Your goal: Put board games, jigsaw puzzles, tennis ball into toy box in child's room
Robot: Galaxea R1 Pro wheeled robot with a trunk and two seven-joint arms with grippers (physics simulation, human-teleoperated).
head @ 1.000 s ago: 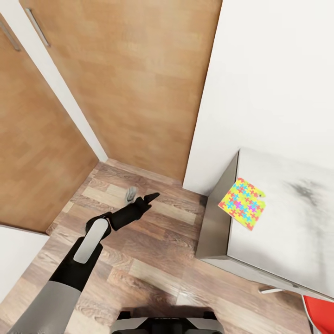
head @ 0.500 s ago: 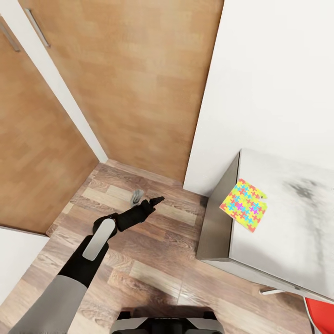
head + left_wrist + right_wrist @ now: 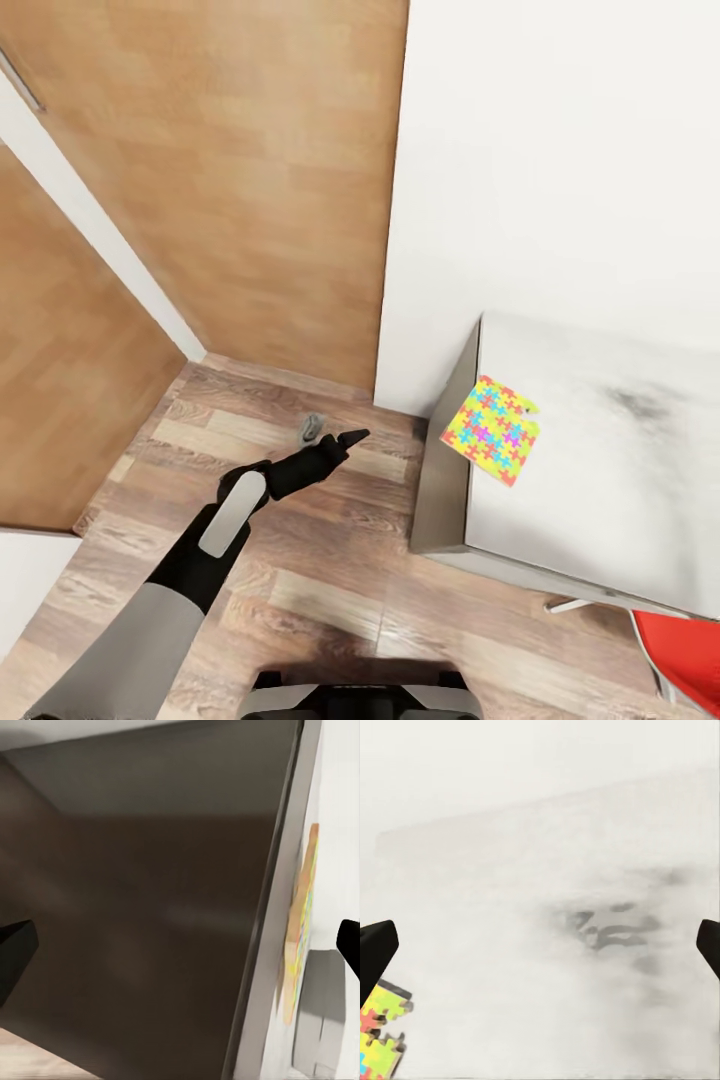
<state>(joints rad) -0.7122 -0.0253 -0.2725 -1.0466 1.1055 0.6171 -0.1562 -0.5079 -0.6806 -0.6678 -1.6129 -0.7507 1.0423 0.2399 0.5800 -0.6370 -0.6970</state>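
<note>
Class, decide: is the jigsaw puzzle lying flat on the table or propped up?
Flat: the jigsaw puzzle lies on the table top near its edge.

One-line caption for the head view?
Left gripper open over wood floor, beside the table with a jigsaw puzzle at its left edge.

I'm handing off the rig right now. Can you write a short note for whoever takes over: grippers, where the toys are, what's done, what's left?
Left gripper: jaws open, empty, hanging over the wood-plank floor beside the end of the table.
Right gripper: jaws open, empty, over the light grey table top.
Toys in sight: the thin multicolour jigsaw puzzle squares lie at the middle of the table's left edge, jutting over it; a second square seems to peek out under the top one, but I cannot be sure.
Done: nothing can be confirmed from these views.
Left: pick up the puzzles, then find the toy box, ball and board games.
</note>
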